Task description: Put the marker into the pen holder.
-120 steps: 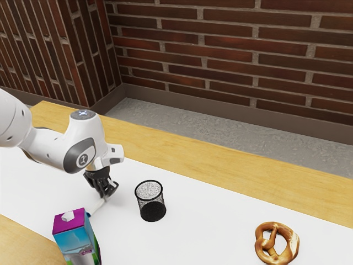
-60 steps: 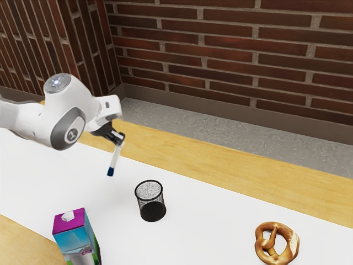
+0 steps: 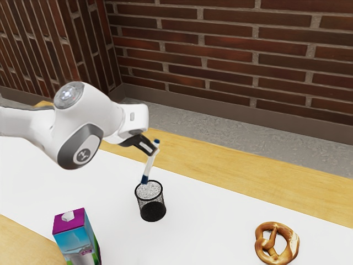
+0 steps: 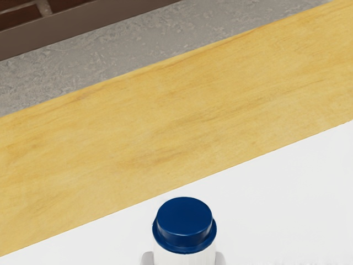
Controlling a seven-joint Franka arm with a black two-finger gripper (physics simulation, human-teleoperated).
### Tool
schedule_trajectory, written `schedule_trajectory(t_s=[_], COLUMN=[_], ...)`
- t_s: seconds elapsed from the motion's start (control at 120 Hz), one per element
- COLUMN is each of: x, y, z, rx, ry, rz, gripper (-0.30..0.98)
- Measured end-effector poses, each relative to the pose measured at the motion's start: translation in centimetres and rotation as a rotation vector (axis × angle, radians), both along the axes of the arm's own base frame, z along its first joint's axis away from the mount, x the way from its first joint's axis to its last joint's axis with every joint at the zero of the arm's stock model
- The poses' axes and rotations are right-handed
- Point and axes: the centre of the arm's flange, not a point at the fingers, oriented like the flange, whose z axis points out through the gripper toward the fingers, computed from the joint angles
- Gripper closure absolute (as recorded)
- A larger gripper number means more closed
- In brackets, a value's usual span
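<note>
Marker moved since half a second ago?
Yes: the marker went toward the exterior view's right, its lower end now by the rim of the pen holder.

The black claw (image 3: 152, 149) grips a slim white-and-blue marker (image 3: 149, 166) above a round black mesh pen holder (image 3: 153, 212), well apart from a boxy purple-and-blue carton (image 3: 73, 237) and knotted brown pretzel (image 3: 267, 256).

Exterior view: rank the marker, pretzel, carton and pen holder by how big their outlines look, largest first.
1. Carton, cut off by the view's lower edge
2. Pretzel
3. Pen holder
4. Marker, by far the slimmest
</note>
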Motion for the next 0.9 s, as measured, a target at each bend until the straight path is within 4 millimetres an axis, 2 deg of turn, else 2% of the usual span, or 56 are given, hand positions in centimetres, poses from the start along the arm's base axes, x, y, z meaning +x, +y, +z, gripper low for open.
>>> schedule_trajectory(t_s=[0.125,0.392,0.567,0.692,0.775,0.867,0.9], x=[-0.8,-1.3,-0.7,0.2,2.4,9.2,11.8], y=[-1.3,-1.2,-1.2,-1.3,-1.3,1.3,2.4], z=[-1.2,-3.3,-5.4,-5.8,-3.8,1.3,4.4], rx=[-0.002,-0.009,-0.019,-0.026,-0.031,-0.051,-0.058], ry=[0.022,0.066,0.118,0.137,0.157,0.216,0.22], rz=[-0.019,-0.011,0.0,0.005,0.016,0.082,0.109], gripper=[0.75,0.74,0.37,0.21,0.14,0.09,0.08])
